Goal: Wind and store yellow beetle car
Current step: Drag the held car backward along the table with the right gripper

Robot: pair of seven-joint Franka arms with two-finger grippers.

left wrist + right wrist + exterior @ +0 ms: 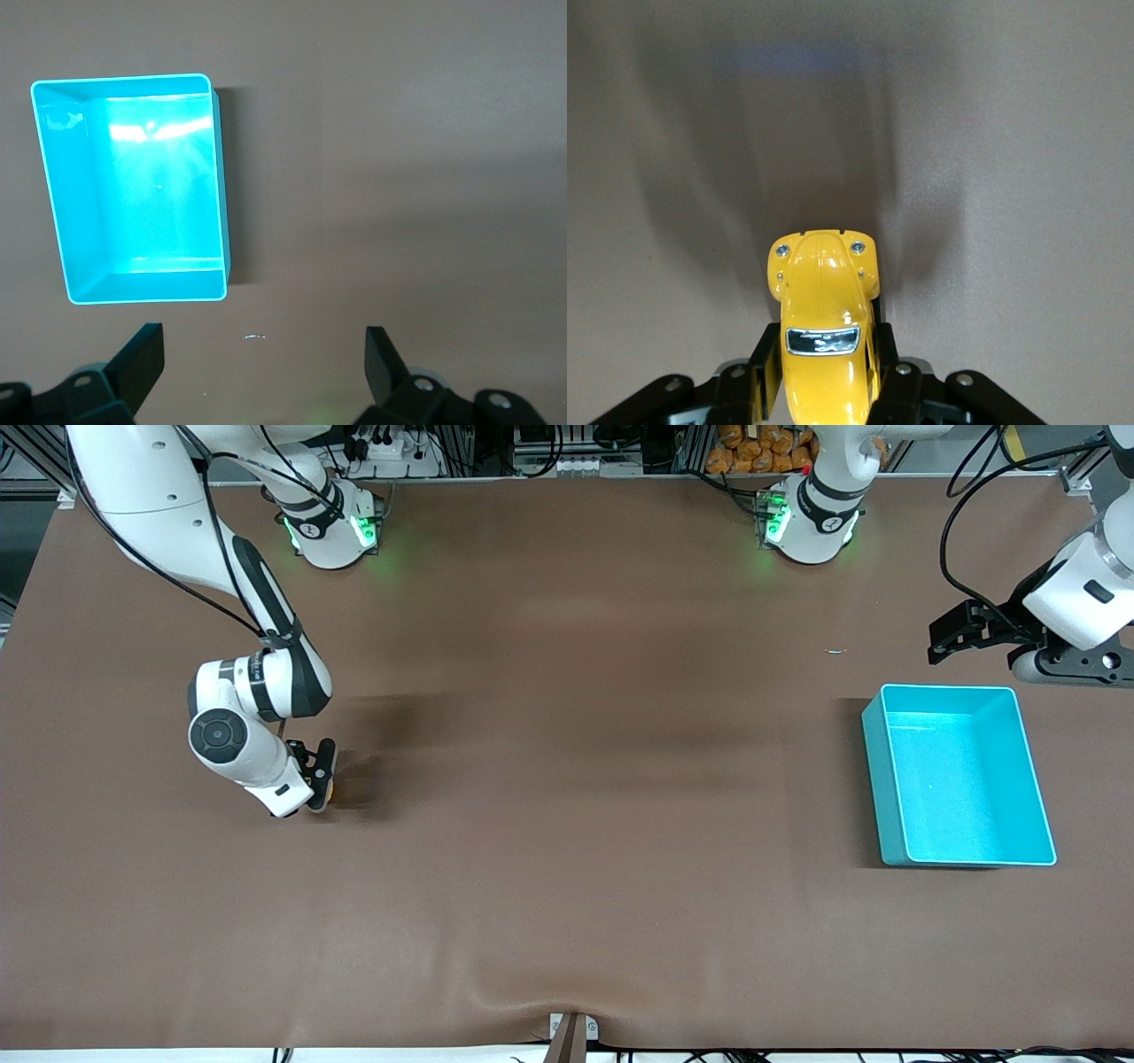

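The yellow beetle car (824, 328) sits between the black fingers (764, 372) of my right gripper (824, 376), which is shut on its sides. In the front view the right gripper (321, 779) is low at the brown table near the right arm's end, and only a sliver of the car (328, 788) shows beside the fingers. The teal bin (957, 775) stands empty at the left arm's end; it also shows in the left wrist view (133, 186). My left gripper (952, 638) is open and empty, waiting in the air close to the bin (264, 363).
A small thin silvery scrap (835, 651) lies on the table mat, farther from the front camera than the bin; it shows in the left wrist view (255, 336) too. The brown mat (567, 779) covers the whole table. A bracket (571, 1032) sits at the table's front edge.
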